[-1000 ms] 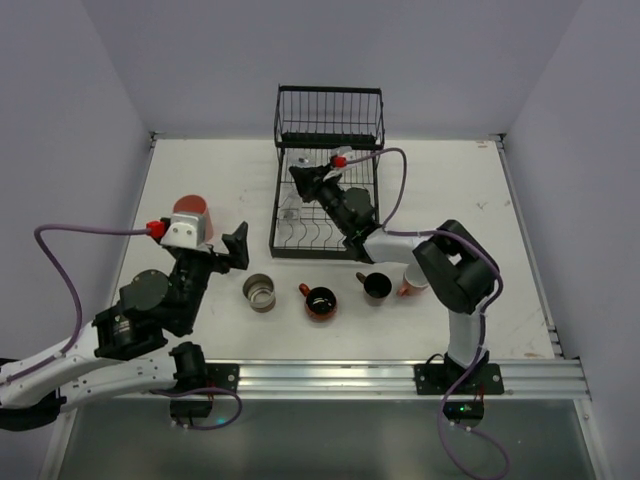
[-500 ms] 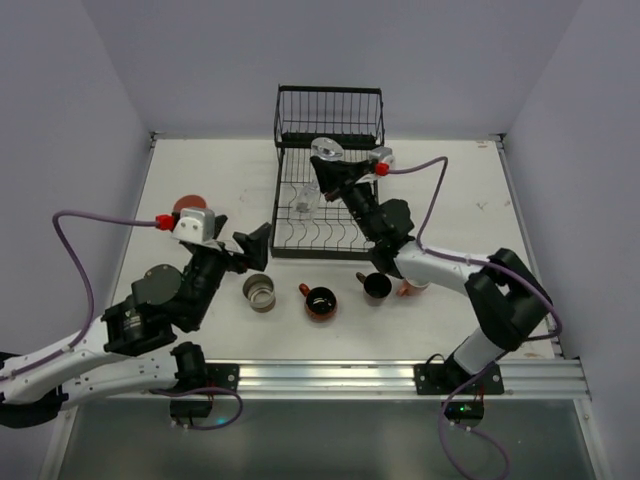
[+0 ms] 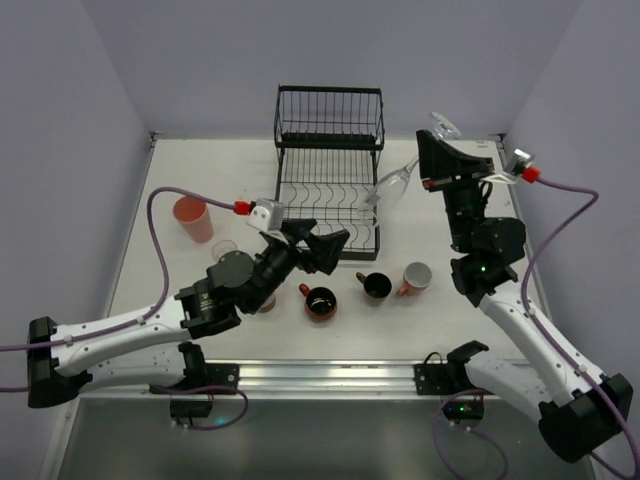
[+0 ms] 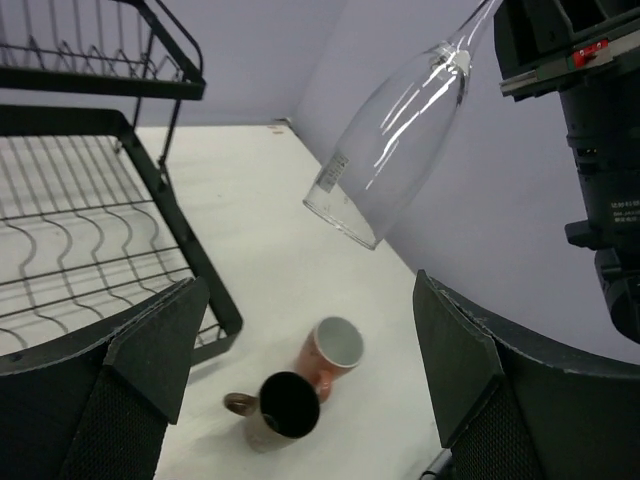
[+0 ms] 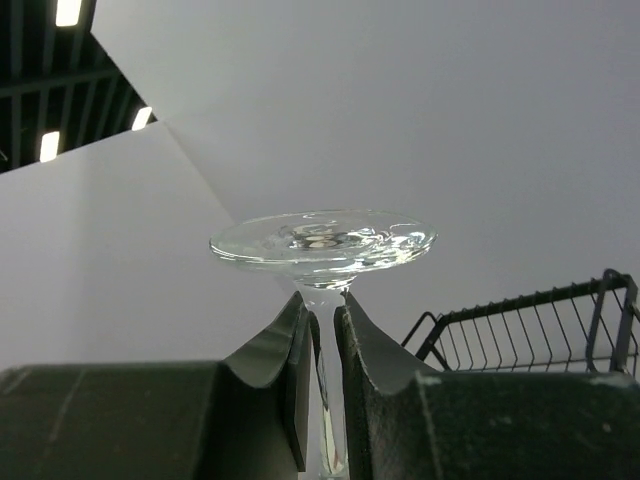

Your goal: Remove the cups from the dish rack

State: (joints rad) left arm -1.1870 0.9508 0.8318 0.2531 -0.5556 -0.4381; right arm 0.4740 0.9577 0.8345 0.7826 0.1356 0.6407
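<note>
Within the last second the right pincer has swung from the dish rack to the upper right of the top view. It carries the stemmed glass, which hangs tilted, clear of the wires and not yet set down. The left pincer, wide and holding nothing, has left the salmon tumbler for the frame's centre. We see no cup on the flat tier, so unloading looks nearly done. Only the right wrist view shows the jaws clamped on the stem under the foot. Only the left wrist view shows the bowl mouth-down above the dark brown mug and pink mug on the worktop.
</note>
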